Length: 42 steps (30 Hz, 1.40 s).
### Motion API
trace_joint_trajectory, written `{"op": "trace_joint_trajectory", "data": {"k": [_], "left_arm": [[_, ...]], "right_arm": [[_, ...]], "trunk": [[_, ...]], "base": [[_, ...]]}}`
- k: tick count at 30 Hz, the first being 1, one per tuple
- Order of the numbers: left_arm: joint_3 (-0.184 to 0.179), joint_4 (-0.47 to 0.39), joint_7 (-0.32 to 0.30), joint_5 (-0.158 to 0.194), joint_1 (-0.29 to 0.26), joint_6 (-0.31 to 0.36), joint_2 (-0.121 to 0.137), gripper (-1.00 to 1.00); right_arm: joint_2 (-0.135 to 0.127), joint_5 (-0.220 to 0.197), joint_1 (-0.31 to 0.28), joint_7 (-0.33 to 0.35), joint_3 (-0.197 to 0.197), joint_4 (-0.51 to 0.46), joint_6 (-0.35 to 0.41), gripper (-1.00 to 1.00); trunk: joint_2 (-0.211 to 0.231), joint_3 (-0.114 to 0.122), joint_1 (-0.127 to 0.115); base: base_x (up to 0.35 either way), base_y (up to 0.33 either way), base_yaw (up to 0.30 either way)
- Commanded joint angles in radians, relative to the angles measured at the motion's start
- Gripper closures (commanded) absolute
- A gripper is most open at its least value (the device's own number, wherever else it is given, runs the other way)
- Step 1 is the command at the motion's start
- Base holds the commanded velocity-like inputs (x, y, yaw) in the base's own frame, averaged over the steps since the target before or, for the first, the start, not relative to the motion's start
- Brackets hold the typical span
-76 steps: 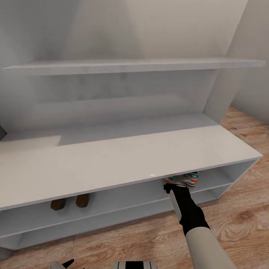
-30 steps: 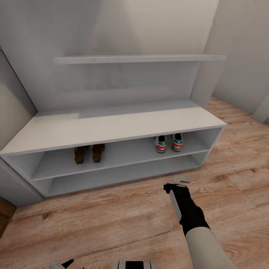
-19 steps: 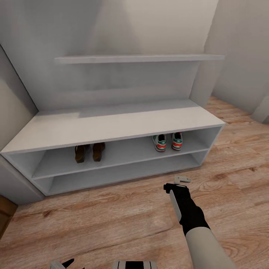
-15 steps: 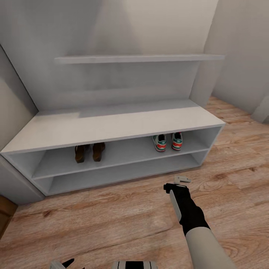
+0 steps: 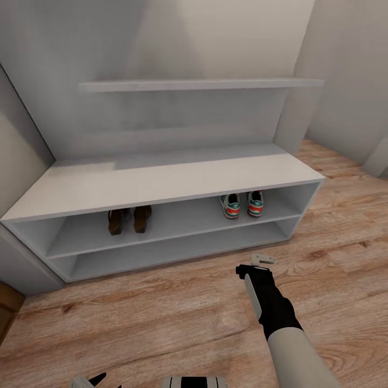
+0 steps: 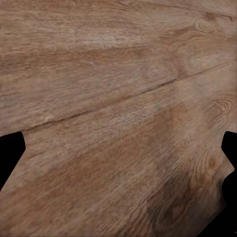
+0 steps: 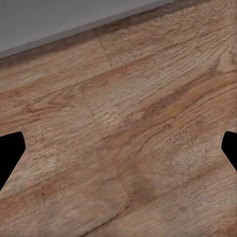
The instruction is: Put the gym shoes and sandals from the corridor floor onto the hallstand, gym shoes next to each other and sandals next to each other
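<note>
Change: since 2.5 s ago the right arm has drawn back out of the hallstand point(image 5: 161, 180) and the whole view has pulled away from it.
Right gripper point(image 5: 257, 265): over the corridor floor point(image 5: 161, 302), fingers spread apart, holding nothing.
Gym shoes point(image 5: 242, 205): side by side on the upper open shelf, beyond that gripper, well apart from it.
Sandals point(image 5: 128, 220): side by side on the same shelf, further left.
Left gripper point(image 6: 118, 163): parted fingers, bare planks between.
</note>
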Motion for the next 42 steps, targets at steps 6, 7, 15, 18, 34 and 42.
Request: {"op": "trace_joint_trajectory", "data": {"k": [6, 7, 15, 18, 34, 42], "left_arm": [[0.004, 0.001, -0.002, 0.001, -0.001, -0.005, 0.0, -1.0], [0.004, 0.001, -0.002, 0.001, -0.001, -0.005, 0.001, -1.0], [0.005, 0.001, -0.003, 0.003, -0.001, -0.007, 0.001, -1.0], [0.005, 0.001, -0.003, 0.003, -0.001, -0.007, 0.002, -1.0], [0.007, 0.002, 0.0, -0.002, -0.001, -0.005, 0.004, -1.0], [0.008, 0.003, 0.008, -0.004, -0.001, -0.005, 0.006, -1.0]], "right_arm": [[0.001, 0.007, 0.0, 0.003, -0.002, 0.006, 0.006, -1.0], [0.001, 0.008, 0.0, 0.003, -0.002, 0.007, 0.006, -1.0], [0.001, 0.009, 0.002, 0.005, -0.001, 0.01, 0.005, -1.0], [0.001, 0.01, 0.002, 0.006, 0.0, 0.011, 0.005, -1.0], [0.001, 0.009, 0.01, 0.012, 0.0, 0.088, 0.002, -1.0], [0.001, 0.009, 0.014, 0.028, 0.001, 0.252, -0.091, -1.0]], "trunk": [[0.0, -0.001, 0.0], [0.0, -0.001, 0.0], [0.0, 0.003, -0.001], [0.001, 0.015, -0.002], [0.031, 0.074, -0.023], [0.087, 0.099, -0.053]], "base": [[0.0, 0.0, 0.0], [0.0, 0.0, 0.0], [0.0, 0.0, 0.0], [0.0, 0.0, 0.0], [0.0, 0.0, 0.0], [0.0, 0.0, 0.0]]}}
